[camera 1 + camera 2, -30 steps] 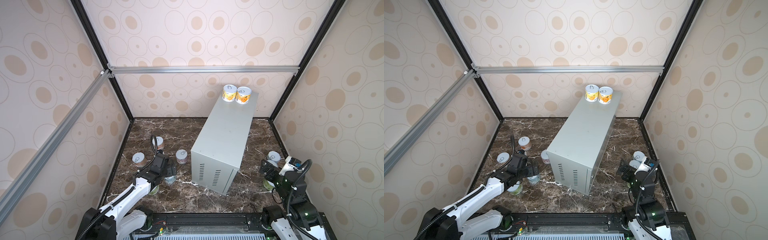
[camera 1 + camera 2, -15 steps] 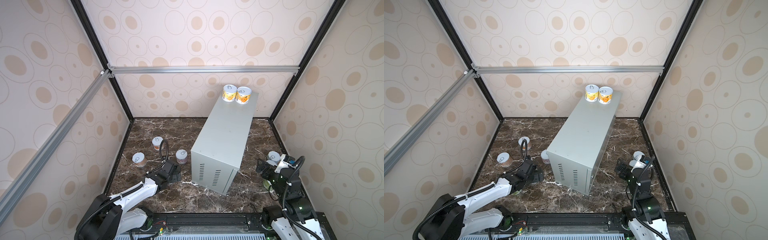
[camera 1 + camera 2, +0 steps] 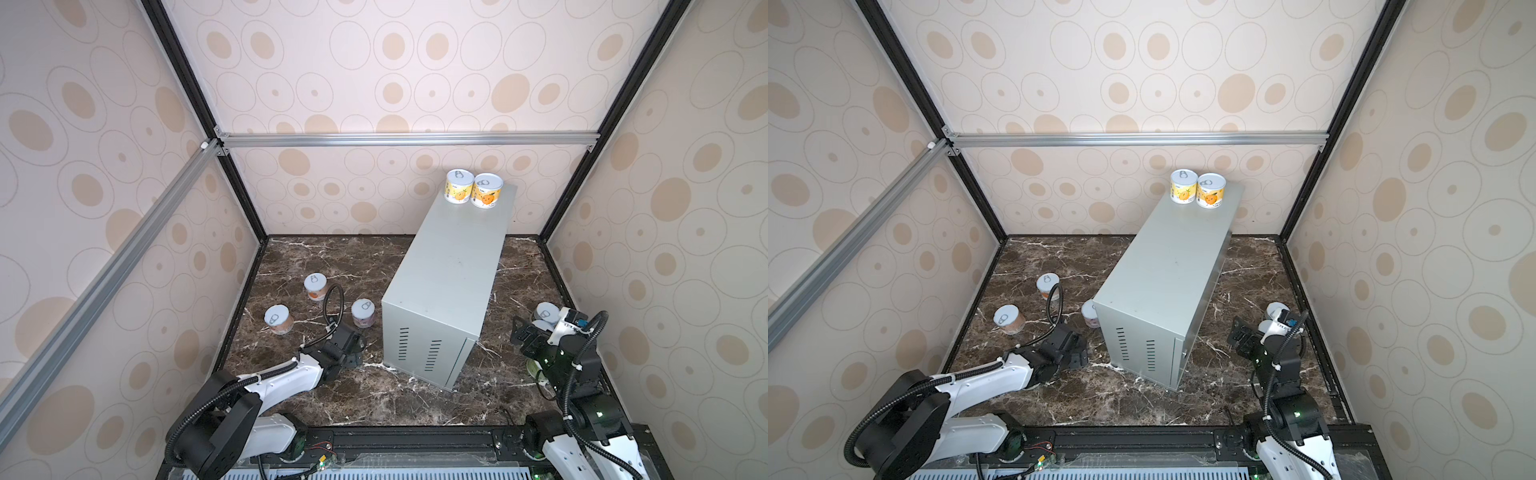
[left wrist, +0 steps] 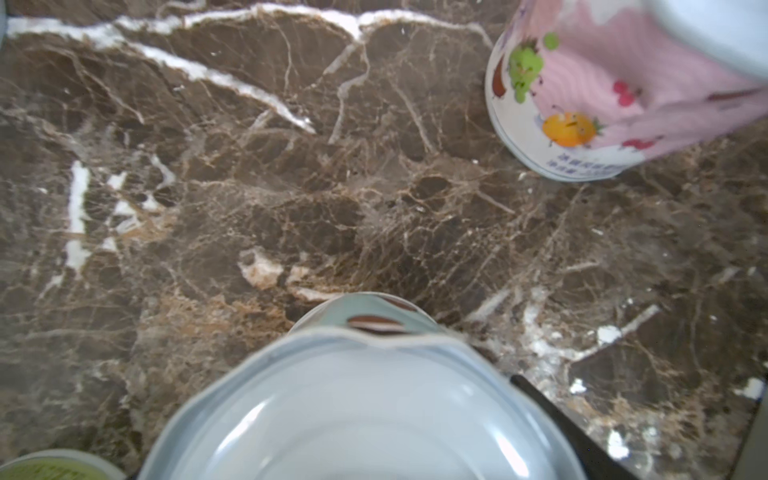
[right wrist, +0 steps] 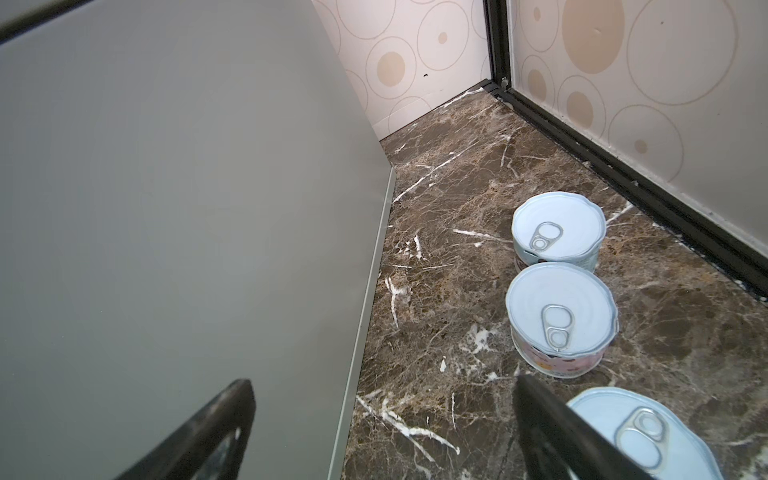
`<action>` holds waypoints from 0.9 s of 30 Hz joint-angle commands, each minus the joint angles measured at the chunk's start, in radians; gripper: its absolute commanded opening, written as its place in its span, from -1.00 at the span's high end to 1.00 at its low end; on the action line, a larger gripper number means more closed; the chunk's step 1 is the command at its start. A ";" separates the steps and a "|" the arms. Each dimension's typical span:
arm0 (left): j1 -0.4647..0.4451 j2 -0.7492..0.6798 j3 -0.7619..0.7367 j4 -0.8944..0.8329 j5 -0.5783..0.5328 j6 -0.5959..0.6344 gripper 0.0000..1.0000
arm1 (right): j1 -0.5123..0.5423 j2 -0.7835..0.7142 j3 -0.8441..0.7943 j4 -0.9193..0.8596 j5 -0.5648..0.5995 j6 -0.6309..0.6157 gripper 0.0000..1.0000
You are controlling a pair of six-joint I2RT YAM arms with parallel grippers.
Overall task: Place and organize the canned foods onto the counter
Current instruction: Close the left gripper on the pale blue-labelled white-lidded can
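Note:
Two yellow-orange cans (image 3: 459, 186) (image 3: 486, 190) stand at the far end of the grey counter (image 3: 453, 266). Three cans (image 3: 315, 286) (image 3: 277, 319) (image 3: 363, 312) stand on the marble floor to its left. My left gripper (image 3: 355, 353) is low there, around a pale blue can (image 4: 365, 415). One finger (image 4: 552, 411) lies at the can's rim and the other is hidden. A pink can (image 4: 602, 104) stands just beyond. My right gripper (image 5: 384, 382) is open over bare floor between the counter's wall and three cans (image 5: 559, 228) (image 5: 559, 311) (image 5: 640, 432).
A green can (image 4: 54, 467) sits close beside the left gripper. The right-hand cans (image 3: 547, 312) stand in a row along the black frame rail at the right wall (image 5: 623, 174). Patterned walls close in the floor on three sides.
The left arm has dropped low and reached right over the pale blue can, which now fills its wrist view. The right gripper has shifted a little left and away, still open.

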 commanded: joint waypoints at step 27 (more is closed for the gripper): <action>-0.010 -0.356 0.100 -0.162 -0.003 0.045 -0.29 | 0.005 0.034 0.148 -0.067 -0.167 0.056 -0.98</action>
